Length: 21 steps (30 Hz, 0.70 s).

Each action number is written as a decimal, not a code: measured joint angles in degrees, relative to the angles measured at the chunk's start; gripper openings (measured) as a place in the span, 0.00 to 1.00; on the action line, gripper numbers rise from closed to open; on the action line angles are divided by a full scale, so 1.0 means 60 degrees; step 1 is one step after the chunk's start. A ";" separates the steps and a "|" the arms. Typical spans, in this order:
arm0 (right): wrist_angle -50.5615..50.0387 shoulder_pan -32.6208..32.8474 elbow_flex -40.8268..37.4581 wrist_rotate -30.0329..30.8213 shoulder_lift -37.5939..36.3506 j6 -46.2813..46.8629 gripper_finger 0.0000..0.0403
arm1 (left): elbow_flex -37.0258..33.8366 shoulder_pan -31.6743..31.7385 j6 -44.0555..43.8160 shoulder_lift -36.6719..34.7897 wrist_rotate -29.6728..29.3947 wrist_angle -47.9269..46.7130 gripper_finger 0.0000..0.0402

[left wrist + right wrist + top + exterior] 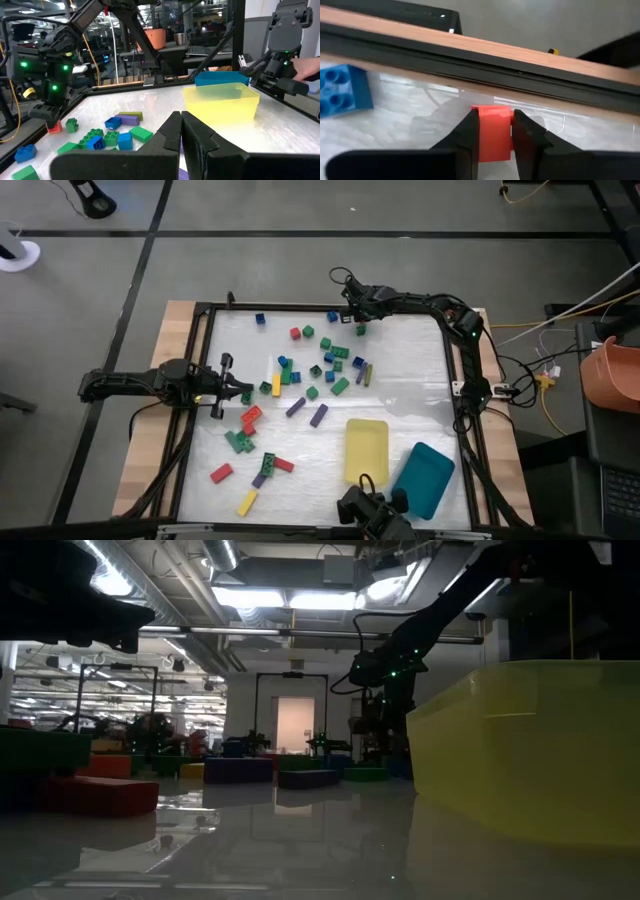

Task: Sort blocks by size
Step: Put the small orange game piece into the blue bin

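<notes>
Overhead, a white work surface [400,370] framed by dark rails carries the scattered blocks [330,365], with the densest group just toward 12 o'clock of centre. Looser groups lie toward 8 o'clock, where red, green, purple and yellow pieces sit near the frame's left rail. A yellow tray [365,448] stands toward 5 o'clock. A teal tray [424,477] lies just beside it, farther toward 5 o'clock and turned at an angle.

The right gripper [492,131] is at the 12 o'clock edge of the surface, close to the far rail. Its two dark fingers [467,135] are clamped on a small red block [493,131], one finger against each side. The block sits upright between them, low over the white surface. A blue studded block [342,95] lies near it on the surface, apart from the fingers. In the high view this gripper's arm reaches in from the right rail along the far edge.

The left gripper [181,131] is at 9 o'clock, at the left rail, pointing toward the centre. Its fingers are pressed together with nothing between them. Past them the left wrist view shows green, blue and purple blocks on the surface and both trays farther off.

In the low view the yellow tray fills the right side, with blocks lined across the distance.
</notes>
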 joint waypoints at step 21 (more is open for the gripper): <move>-0.7521 0.0144 0.5600 -0.4085 -0.0044 -0.3129 0.21 | 0.0000 -0.0003 0.0000 -0.0003 0.0000 0.0000 0.00</move>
